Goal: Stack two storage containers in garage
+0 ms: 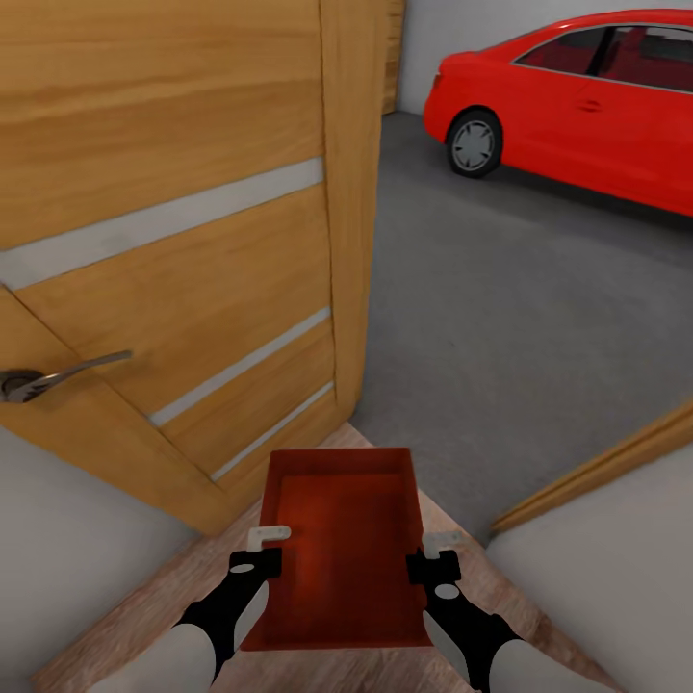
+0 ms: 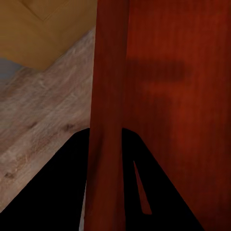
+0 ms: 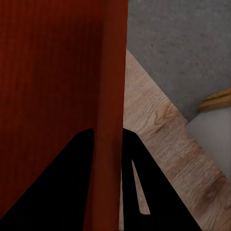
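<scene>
I carry one red-orange storage container [image 1: 342, 544] level in front of me, above the wood-plank threshold. My left gripper [image 1: 268, 539] is shut on its left wall [image 2: 108, 120], and my right gripper [image 1: 435, 549] is shut on its right wall [image 3: 111, 106]. Each wrist view shows a wall running between that gripper's dark fingers [image 2: 53, 192] [image 3: 53, 192]. Ahead, through the doorway, lies the garage with its dark grey concrete floor [image 1: 510, 327].
An orange-brown wooden door [image 1: 173, 221] with a metal handle [image 1: 58, 375] stands open at the left, close to the container's front corner. A wooden door frame edge [image 1: 606, 462] is at the right. A red car [image 1: 577, 96] is parked at the far right of the garage.
</scene>
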You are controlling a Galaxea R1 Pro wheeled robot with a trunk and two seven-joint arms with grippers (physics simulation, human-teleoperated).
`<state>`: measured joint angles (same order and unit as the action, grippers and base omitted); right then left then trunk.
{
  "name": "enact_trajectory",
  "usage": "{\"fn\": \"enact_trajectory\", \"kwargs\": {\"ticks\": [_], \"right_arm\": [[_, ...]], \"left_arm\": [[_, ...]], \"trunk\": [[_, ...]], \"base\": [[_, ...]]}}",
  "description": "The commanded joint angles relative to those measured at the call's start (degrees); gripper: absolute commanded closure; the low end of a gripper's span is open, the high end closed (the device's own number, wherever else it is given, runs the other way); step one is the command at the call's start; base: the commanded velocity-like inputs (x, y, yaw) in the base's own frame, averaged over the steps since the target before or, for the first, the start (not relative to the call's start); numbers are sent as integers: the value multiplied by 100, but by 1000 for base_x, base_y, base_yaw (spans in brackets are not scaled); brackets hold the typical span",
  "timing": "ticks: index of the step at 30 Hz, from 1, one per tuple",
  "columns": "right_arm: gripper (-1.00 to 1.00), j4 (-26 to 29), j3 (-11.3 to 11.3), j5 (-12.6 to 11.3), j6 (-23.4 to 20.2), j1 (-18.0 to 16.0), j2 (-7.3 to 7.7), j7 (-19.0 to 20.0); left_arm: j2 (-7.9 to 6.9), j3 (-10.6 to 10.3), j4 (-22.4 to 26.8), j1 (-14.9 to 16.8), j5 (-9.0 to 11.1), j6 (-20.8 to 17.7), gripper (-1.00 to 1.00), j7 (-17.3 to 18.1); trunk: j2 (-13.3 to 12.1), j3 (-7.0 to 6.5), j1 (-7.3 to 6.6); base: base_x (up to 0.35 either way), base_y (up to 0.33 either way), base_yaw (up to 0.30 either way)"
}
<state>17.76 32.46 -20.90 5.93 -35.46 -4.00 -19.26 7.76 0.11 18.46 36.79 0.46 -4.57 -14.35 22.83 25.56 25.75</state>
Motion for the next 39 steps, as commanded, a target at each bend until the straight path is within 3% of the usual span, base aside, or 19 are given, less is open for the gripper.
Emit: {"fn": "enact_trajectory", "kwargs": {"ticks": [1,30,39], "right_arm": [[100,-9,-135,-72,48,-13,4,-113],[100,-9,-135,-72,48,-11,4,-113],[100,-9,-135,-72,48,-12,4,-113]], "left_arm": [[-12,-46,17,-6,-94,-40,100,-83],[-12,-55,17,-6,-101,-28,100,-86],[-3,-63,17,-6,-117,-32,100,-86]], "trunk": [[9,8,4],[9,8,4],[9,8,4]], "base": [[58,55,-65],[3,3,-225],[153,204,-60]]}}
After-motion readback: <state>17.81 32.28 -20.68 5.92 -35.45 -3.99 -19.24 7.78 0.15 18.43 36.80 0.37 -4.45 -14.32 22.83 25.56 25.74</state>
